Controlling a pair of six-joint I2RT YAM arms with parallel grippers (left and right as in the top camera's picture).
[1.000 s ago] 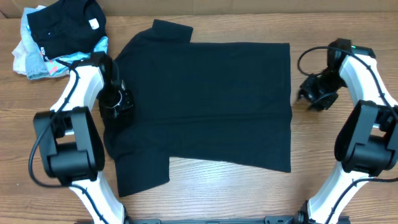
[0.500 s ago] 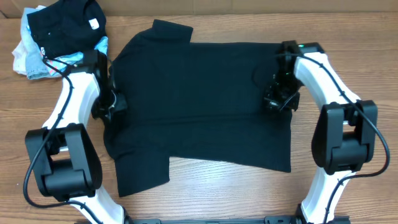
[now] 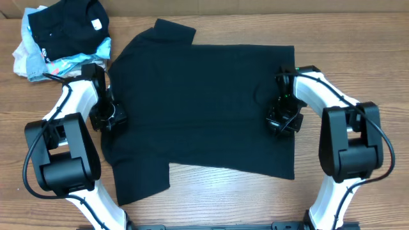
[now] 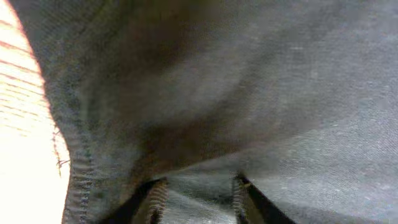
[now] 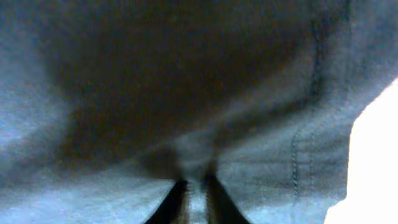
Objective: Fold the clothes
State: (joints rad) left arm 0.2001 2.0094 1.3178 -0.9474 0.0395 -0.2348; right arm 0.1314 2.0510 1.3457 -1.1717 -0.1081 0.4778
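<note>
Overhead view: a black short-sleeved thin-fabric T-shirt (image 3: 204, 102) lies spread on the wooden desk (image 3: 223, 201). The right gripper (image 3: 282, 121) is pinched shut on its hem, the left gripper (image 3: 105, 119) part-open at the collar. Grasping step; the left likely must close next.

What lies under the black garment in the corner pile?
A light-blue garment and a pale garment stick out from under the black garment; the rest is hidden.

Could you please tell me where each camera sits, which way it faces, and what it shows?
Overhead: above the table, facing straight down on the shirt; left pincer and right pincer show.
Left wrist: on the left arm, close over the shirt's stitched edge; own fingertips show.
Right wrist: on the right arm, close over the shirt; own fingertips pinch cloth.
Shared: all see the shirt.
</note>
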